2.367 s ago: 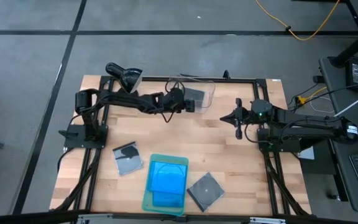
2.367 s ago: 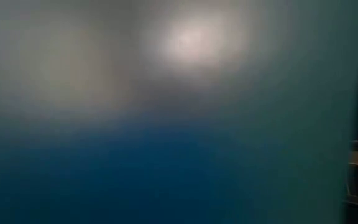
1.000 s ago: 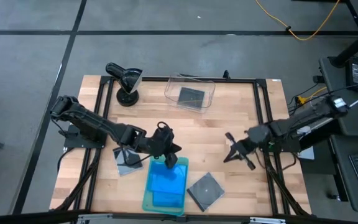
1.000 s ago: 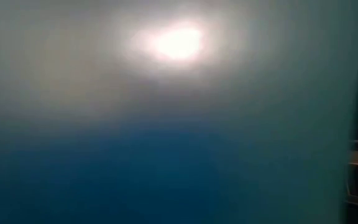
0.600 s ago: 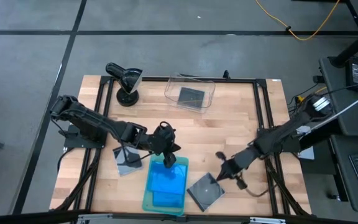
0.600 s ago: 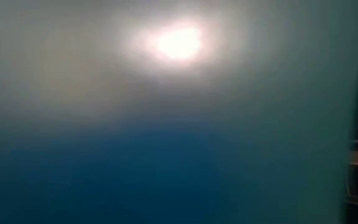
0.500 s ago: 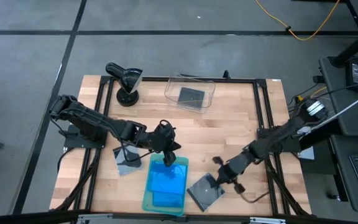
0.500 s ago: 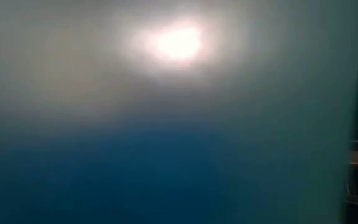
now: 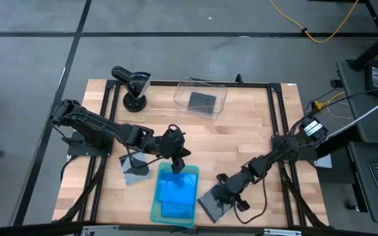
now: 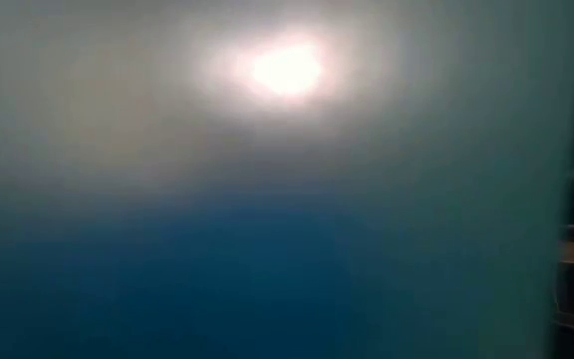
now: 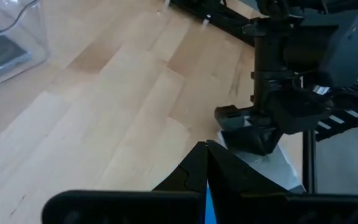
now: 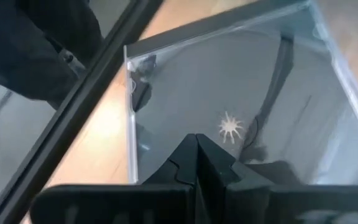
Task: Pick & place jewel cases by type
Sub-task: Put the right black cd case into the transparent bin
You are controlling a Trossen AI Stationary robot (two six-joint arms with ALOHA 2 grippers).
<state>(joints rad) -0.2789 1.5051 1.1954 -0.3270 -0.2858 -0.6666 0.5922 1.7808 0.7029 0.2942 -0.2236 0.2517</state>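
Observation:
A stack of bright blue jewel cases (image 9: pixel 176 190) lies on the pale green tray (image 9: pixel 155 213) near the table's front edge. My left gripper (image 9: pixel 177 165) (image 11: pixel 205 149) hangs shut over the stack's far end. One dark grey jewel case (image 9: pixel 135 172) lies flat to the tray's left. Another (image 9: pixel 209 206) (image 12: pixel 241 106) lies flat to its right. My right gripper (image 9: pixel 219 193) (image 12: pixel 196 138) is shut, its tips at this case's far right part. A third grey case (image 9: pixel 201 100) lies in the clear bin (image 9: pixel 179 92) at the back. My right gripper's shut fingertips (image 12: pixel 188 149) slant down from the table's right onto the lid (image 12: pixel 229 127) of the grey case to the tray's right. The case lies flat on the table. Whether the tips touch the lid, I cannot tell.
A black stand (image 9: pixel 131 84) rises at the table's far left. Bare wood (image 9: pixel 241 124) lies between the bin and the two arms. The low view is filled by a blurred blue-green surface (image 10: pixel 267 249) close in front of the camera.
My right gripper has swung from mid-right of the table toward the near edge and left, and has sunk and tilted away from straight down, ending over the grey case to the tray's right. It has stayed shut.

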